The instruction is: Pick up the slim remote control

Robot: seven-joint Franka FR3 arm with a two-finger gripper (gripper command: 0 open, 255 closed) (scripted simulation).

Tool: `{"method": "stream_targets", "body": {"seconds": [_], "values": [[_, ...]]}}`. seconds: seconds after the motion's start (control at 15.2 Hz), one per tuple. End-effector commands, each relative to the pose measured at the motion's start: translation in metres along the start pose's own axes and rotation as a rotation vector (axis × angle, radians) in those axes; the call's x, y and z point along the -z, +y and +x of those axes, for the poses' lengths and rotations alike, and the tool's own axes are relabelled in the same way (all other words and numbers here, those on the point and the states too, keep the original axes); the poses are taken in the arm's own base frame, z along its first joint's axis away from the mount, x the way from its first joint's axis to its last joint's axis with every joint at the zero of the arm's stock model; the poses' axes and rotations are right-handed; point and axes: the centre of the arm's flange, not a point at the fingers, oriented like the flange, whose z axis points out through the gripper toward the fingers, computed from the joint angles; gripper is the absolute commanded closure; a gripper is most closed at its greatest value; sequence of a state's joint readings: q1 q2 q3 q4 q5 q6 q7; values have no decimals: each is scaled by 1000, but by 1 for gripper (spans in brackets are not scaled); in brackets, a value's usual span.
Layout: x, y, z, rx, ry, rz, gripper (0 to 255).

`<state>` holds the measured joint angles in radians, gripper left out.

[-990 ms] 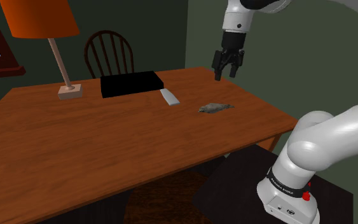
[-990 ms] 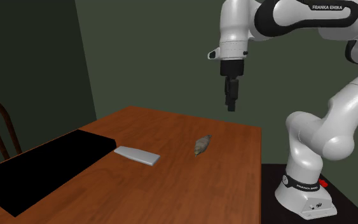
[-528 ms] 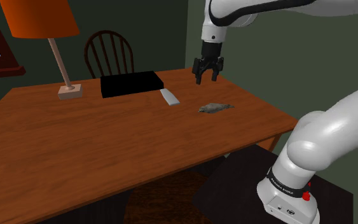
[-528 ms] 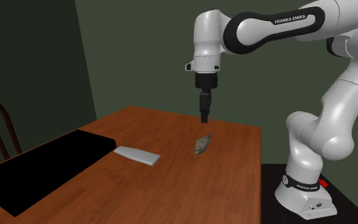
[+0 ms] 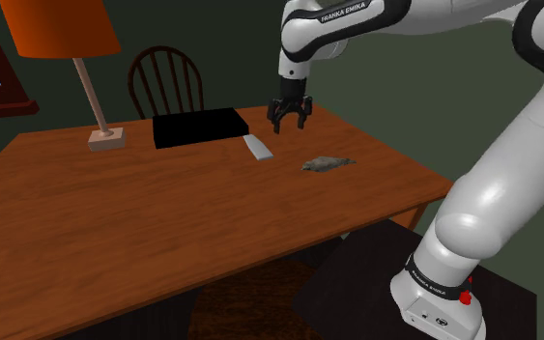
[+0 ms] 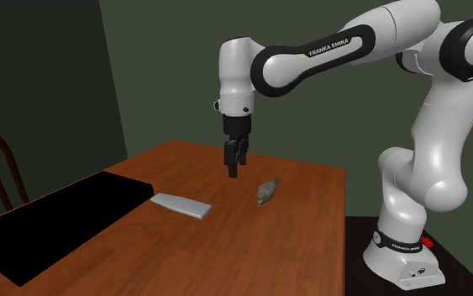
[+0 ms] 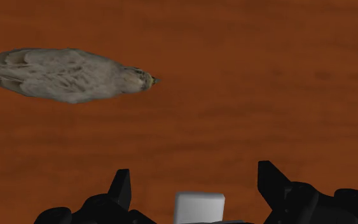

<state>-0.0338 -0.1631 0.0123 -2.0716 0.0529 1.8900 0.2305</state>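
pincer (image 5: 290, 124) brought down from upper right toward frame centre, spread apart, empty; slim remote (image 5: 257, 148) now almost beneath; descent and closing judged left.

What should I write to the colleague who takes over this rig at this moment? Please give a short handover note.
Gripper: open, holding nothing, hovering above the wooden table.
Slim remote: light grey, lying flat on the table beside the black box, untouched. In the wrist view, one end of it shows between the fingers.
Bird figure: lying on the table, apart from the remote. It is not the target.
Done: the gripper is near the remote; nothing is grasped yet.
Left: centre over the remote, descend, close on it, lift.
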Motion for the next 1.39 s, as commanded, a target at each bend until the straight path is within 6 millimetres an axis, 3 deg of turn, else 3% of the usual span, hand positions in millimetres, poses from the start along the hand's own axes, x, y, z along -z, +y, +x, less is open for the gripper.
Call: {"method": "stream_targets", "body": {"seconds": [0.0, 0.99, 1.32], "values": [[-13, -3, 22, -16, 3, -6, 0], [-98, -17, 198, -133, 24, -48, 0], [-120, -16, 199, -133, 24, -48, 0]]}}
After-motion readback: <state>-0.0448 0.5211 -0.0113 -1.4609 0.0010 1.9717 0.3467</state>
